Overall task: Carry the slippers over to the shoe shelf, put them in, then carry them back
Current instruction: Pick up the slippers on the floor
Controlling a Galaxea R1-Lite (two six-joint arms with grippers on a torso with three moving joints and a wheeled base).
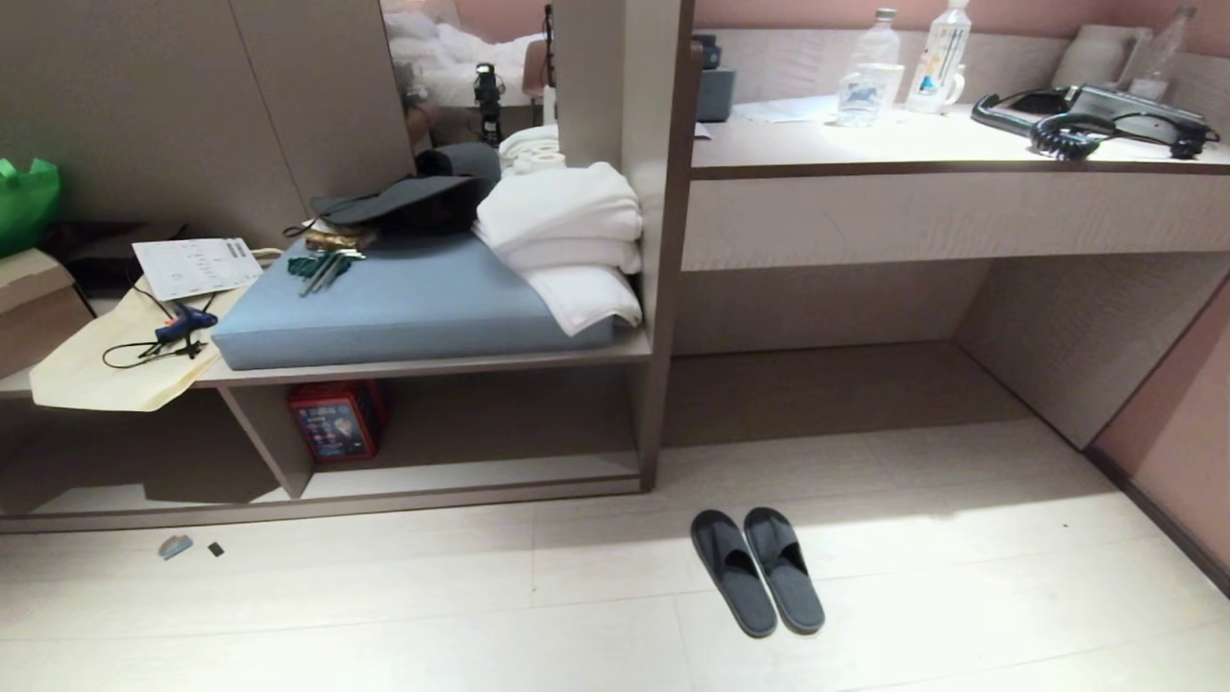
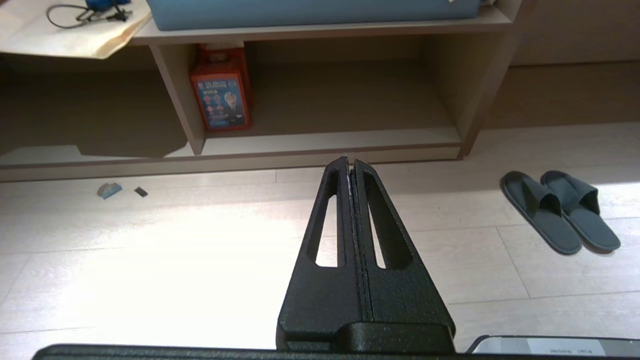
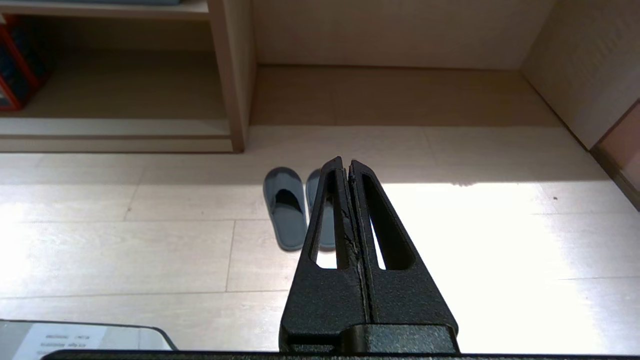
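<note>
Two slippers (image 1: 757,569), light, soft and thin-soled, lie touching at lower centre; I'd pinch their cloth straps together, both my end effectors (image 2: 351,162) (image 3: 346,162) closed, empty.

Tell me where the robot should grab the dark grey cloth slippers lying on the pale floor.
Probably by the cloth upper bands of the dark grey cloth slippers, coming from above. The pair lies flat, side by side and touching, so one pinch across both raised bands might lift them together; the thin soles hug the pale floor and offer little edge.

A red box (image 1: 338,419) crowds the shoe shelf (image 1: 480,423) by its divider; its right side lies open.
</note>
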